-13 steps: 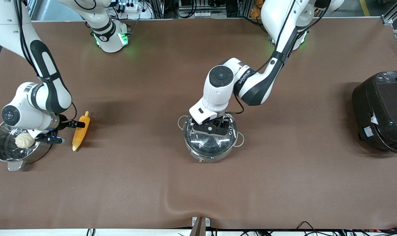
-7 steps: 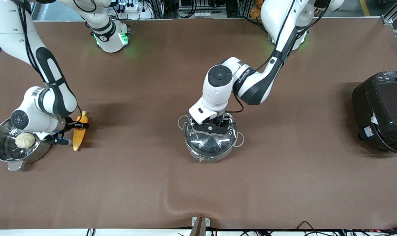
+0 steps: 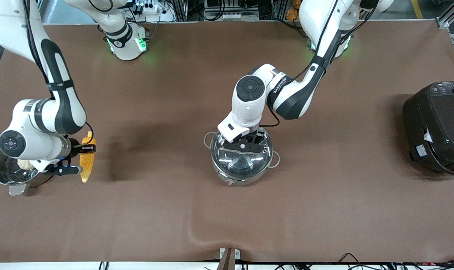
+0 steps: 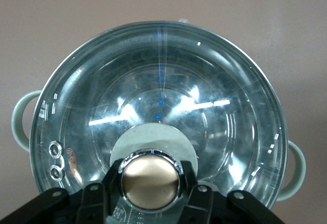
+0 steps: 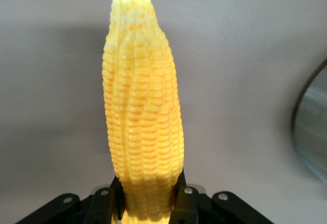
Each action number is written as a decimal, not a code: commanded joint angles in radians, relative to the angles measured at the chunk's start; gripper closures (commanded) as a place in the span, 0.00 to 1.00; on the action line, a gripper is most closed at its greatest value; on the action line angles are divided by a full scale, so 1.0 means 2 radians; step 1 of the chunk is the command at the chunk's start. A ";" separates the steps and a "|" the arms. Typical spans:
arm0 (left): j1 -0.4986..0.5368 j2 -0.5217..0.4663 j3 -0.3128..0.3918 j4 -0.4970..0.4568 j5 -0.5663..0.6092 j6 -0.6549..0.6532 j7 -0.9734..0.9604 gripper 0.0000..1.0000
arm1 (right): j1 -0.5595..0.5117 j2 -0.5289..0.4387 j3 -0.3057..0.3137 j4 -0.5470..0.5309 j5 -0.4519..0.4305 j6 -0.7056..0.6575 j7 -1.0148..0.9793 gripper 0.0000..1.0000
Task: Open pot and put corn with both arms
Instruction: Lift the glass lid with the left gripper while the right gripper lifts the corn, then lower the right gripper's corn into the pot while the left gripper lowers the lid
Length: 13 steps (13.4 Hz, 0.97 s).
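L gripper (image 4: 150, 188) clamped on knob (image 4: 150, 180) of lid (image 3: 241, 150), lid on pot (image 3: 227, 179). R gripper (image 5: 148, 193) clamped on corn (image 5: 142, 116), raised beside steamer pot (image 3: 2, 176).

Front camera looks down across the table (image 3: 227, 210); both wrist cameras sit close, sharing its scene, seemingly downward.

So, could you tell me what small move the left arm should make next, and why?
Probably lift straight up. The left claw is shut on the copper-coloured knob of the round glass lid, which appears seated on the shiny steel pot. The right claw grips the long yellow corn cob beside the steamer pot, and it cannot go in until the pot opens.
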 commanded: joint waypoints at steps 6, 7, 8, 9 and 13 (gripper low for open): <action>0.100 -0.091 0.004 -0.008 -0.022 -0.079 -0.026 1.00 | 0.106 -0.006 0.019 0.120 0.056 -0.062 0.044 0.98; 0.129 -0.087 0.004 -0.009 -0.022 -0.079 -0.023 1.00 | 0.128 -0.006 0.019 0.124 0.070 -0.061 0.095 0.98; 0.155 -0.085 0.004 -0.010 -0.022 -0.079 -0.019 1.00 | 0.154 -0.005 0.019 0.136 0.070 -0.060 0.143 0.98; 0.181 -0.075 0.004 -0.009 -0.022 -0.079 -0.015 1.00 | 0.191 0.000 0.019 0.147 0.067 -0.052 0.188 0.98; 0.240 -0.020 0.004 -0.017 -0.019 -0.078 0.033 1.00 | 0.310 0.038 0.019 0.152 0.067 0.069 0.402 0.98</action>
